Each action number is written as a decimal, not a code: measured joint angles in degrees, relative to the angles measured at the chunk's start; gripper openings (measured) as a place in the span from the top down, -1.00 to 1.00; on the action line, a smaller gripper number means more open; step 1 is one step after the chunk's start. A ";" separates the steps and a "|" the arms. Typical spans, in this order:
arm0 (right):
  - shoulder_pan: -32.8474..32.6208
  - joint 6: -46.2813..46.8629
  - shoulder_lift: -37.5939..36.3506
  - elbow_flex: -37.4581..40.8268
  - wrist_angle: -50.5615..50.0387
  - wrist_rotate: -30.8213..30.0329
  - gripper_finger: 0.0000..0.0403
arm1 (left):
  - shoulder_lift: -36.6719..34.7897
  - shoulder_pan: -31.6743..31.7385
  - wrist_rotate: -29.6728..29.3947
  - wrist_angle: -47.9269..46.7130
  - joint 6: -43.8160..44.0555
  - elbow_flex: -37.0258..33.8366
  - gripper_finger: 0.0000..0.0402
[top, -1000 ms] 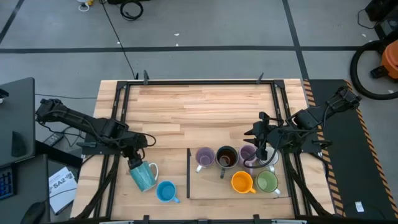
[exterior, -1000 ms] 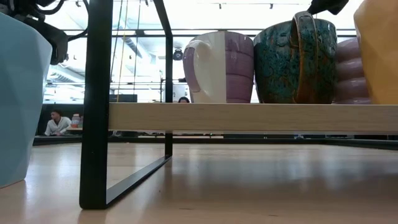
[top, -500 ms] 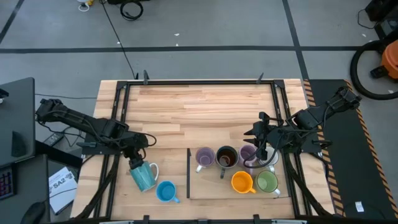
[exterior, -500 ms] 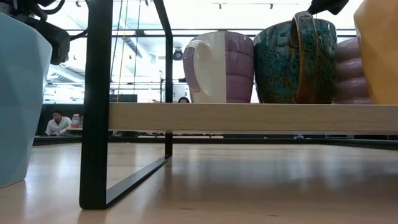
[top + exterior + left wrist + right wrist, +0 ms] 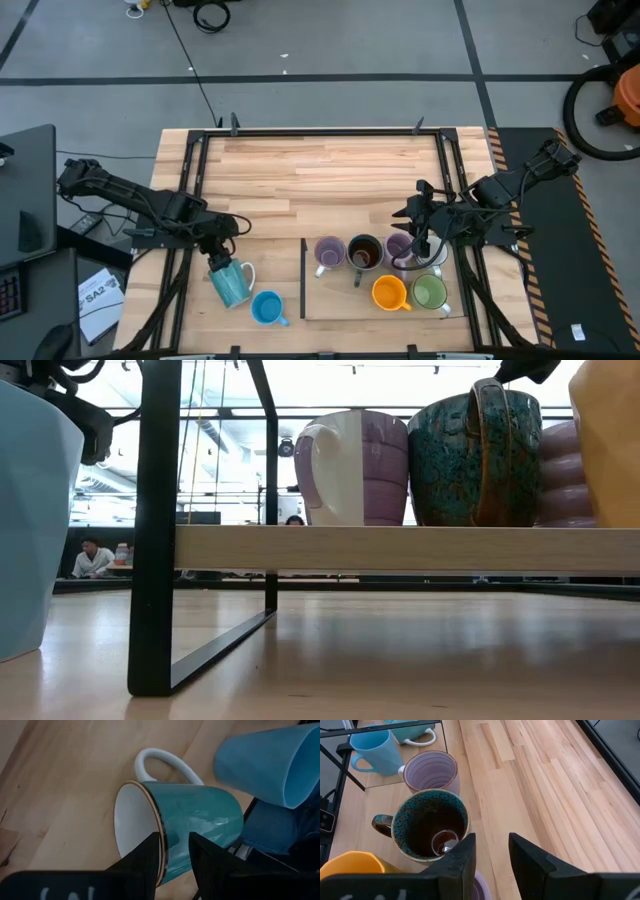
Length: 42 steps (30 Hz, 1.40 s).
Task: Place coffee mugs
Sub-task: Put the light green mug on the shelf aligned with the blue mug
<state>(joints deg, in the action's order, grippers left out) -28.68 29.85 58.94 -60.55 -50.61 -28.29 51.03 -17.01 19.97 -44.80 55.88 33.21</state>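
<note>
The teal mug, white inside with a white handle, lies tipped near the table's near left; my left gripper is part open at it. The bright blue mug stands upright on the table beside it. On the low wooden shelf stand a purple mug, the dark teal mug with brown inside, a second purple mug, the orange mug and the green mug. The white mug is mostly hidden under my right gripper, which hovers open with a narrow gap. My left gripper is part open at the teal mug's rim, one finger inside the white hollow and one finger outside. The mug is tilted, mouth toward the gripper and handle on the far side. Whether its base touches the table I cannot tell.
The shelf's black metal leg and its board stand between the left-side mugs and the shelf mugs. A black frame runs round the table's edges. Bare wood lies across the table's far half. People sit in the room beyond.
</note>
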 joint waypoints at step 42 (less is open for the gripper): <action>0.00 -0.02 0.00 0.00 -0.02 0.04 0.40 | -0.04 0.06 9.08 17.09 6.49 -8.97 0.71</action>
<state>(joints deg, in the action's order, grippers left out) -28.68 29.82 58.94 -60.55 -50.63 -28.25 50.98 -16.95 29.05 -27.71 62.37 24.24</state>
